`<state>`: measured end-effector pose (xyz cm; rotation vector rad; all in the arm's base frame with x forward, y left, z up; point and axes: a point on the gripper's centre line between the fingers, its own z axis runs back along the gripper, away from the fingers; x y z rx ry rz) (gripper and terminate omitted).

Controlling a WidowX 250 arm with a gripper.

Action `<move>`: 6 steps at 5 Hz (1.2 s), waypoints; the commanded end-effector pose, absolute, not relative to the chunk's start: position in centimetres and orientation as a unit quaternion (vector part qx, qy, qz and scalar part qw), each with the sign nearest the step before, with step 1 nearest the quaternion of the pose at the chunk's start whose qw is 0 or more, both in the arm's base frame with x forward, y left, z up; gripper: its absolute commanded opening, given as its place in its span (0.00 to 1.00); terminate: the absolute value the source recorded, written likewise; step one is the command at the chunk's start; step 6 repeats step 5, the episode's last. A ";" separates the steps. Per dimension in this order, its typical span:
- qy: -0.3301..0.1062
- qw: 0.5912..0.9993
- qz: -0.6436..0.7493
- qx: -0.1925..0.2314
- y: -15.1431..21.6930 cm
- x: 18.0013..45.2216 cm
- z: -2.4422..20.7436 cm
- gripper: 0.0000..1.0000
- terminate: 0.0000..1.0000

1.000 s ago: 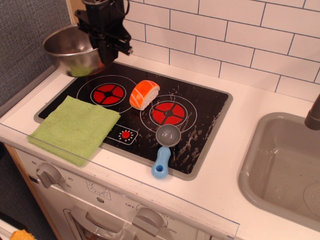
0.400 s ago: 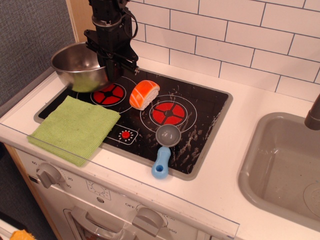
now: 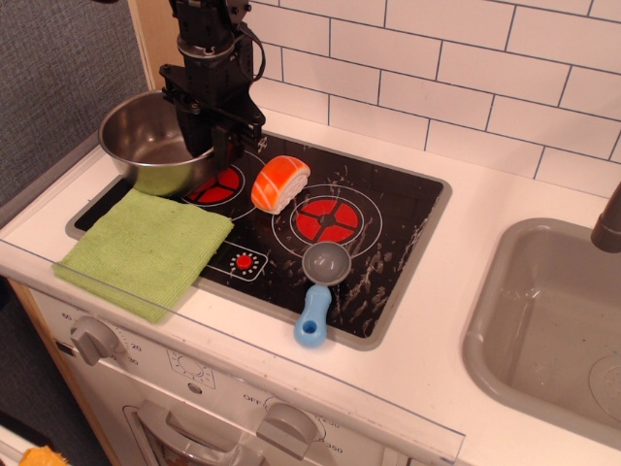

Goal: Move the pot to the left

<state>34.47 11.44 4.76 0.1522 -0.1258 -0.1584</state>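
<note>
The pot [image 3: 144, 144], a large shiny steel bowl with a rolled rim, sits low at the back left of the black stove top [image 3: 388, 233], over the left burner and just behind the green cloth. My black gripper [image 3: 211, 150] comes down from above and is shut on the pot's right rim. Whether the pot rests on the stove or hangs just above it I cannot tell.
A green cloth [image 3: 146, 248] lies on the front left of the stove. An orange-and-white salmon sushi piece [image 3: 279, 183] stands between the burners. A small grey scoop with a blue handle [image 3: 317, 291] lies at the stove's front edge. A grey sink [image 3: 543, 320] is at the right.
The gripper and the pot have come down and slightly forward, from raised over the back-left corner to low over the left burner. Nothing else moved.
</note>
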 end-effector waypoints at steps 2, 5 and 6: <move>-0.130 0.991 -0.034 0.026 10.3 31.6 10.7 1.00 0.00; -0.123 0.991 -0.037 0.040 9.9 31.2 10.2 1.00 1.00; -0.123 0.991 -0.037 0.040 9.9 31.2 10.2 1.00 1.00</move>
